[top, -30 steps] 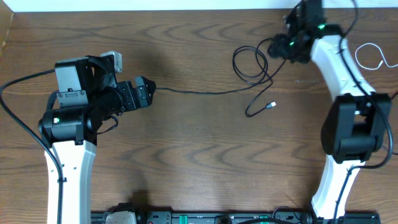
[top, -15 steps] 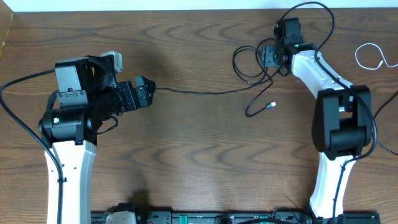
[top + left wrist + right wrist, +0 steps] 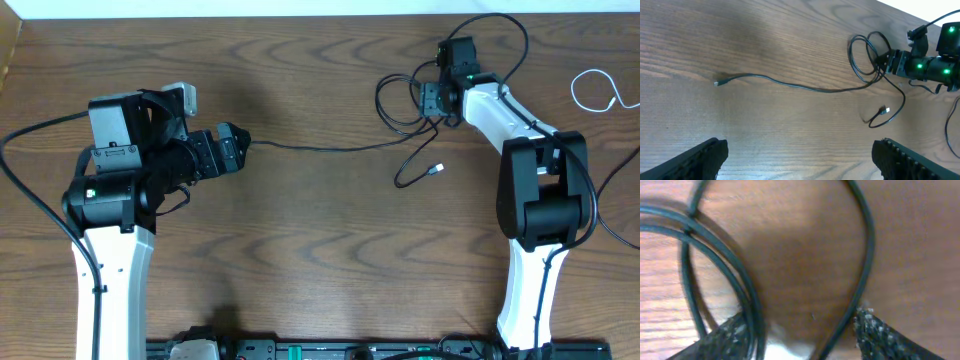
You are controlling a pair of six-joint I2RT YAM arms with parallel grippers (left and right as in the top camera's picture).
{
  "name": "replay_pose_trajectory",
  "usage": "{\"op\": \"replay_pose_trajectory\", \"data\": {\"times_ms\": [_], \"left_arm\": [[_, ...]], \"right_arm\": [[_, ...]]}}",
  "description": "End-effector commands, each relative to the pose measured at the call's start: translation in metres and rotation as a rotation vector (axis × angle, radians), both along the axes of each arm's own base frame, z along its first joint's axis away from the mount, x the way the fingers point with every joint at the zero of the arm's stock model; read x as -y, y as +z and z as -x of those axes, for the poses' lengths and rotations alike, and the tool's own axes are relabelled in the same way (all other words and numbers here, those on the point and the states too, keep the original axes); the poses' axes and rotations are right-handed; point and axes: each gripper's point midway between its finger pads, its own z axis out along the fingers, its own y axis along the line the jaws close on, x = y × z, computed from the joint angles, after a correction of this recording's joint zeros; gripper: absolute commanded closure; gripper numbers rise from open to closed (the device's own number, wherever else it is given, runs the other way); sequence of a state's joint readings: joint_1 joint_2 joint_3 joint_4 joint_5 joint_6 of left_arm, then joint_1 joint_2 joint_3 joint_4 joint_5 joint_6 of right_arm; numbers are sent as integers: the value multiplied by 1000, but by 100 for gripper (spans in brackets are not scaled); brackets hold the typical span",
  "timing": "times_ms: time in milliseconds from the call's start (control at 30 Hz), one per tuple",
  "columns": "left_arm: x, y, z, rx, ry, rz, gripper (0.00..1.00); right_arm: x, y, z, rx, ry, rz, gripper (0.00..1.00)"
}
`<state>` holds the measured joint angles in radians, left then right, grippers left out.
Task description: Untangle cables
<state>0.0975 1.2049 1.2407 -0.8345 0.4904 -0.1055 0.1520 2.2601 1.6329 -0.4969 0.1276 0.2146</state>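
A thin black cable (image 3: 330, 149) runs across the table from a free end near my left gripper (image 3: 232, 150) to a loose coil (image 3: 402, 100) at the back right. A small plug end (image 3: 437, 169) lies in front of the coil. In the left wrist view the cable (image 3: 790, 85) lies flat ahead of my left gripper (image 3: 800, 152), which is open and empty. My right gripper (image 3: 428, 97) is low over the coil's right side. In the right wrist view it (image 3: 800, 330) is open, with black cable strands (image 3: 747, 287) between its fingers. A white cable (image 3: 595, 90) lies at the far right.
Thick black arm wires (image 3: 25, 190) loop behind the right arm (image 3: 500, 30) and left of the left arm. The table's back edge (image 3: 250, 14) runs just beyond the coil.
My right arm has moved down onto the coil. The left arm and the cable have not moved.
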Motion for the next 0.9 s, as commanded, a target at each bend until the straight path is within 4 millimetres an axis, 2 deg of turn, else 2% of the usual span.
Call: {"op": "replay_pose_trajectory", "data": {"times_ms": [0, 67, 133, 300, 400, 500, 633, 767, 867], "left_arm": [[-2, 7, -3, 13, 11, -3, 2], [-2, 7, -3, 13, 11, -3, 2], [-2, 7, -3, 13, 10, -3, 2], [-2, 7, -3, 13, 10, -3, 2], [-2, 7, -3, 13, 10, -3, 2], [-2, 7, -3, 13, 10, -3, 2], [-2, 7, -3, 13, 10, -3, 2], [-2, 7, -3, 13, 11, -3, 2], [-2, 7, -3, 13, 10, -3, 2]], "right_arm": [[17, -39, 36, -152, -116, 63, 46], [13, -43, 48, -198, -150, 32, 58], [-3, -46, 57, -244, -128, -44, 69], [-28, -47, 61, -276, -106, -182, 87], [-35, -46, 61, -282, -98, -228, 98], [-37, -44, 61, -289, -79, -265, 99], [-57, -30, 61, -286, 72, -401, 99], [-70, -2, 57, -249, 174, -559, 99], [-75, 33, 55, -193, 264, -706, 99]]}}
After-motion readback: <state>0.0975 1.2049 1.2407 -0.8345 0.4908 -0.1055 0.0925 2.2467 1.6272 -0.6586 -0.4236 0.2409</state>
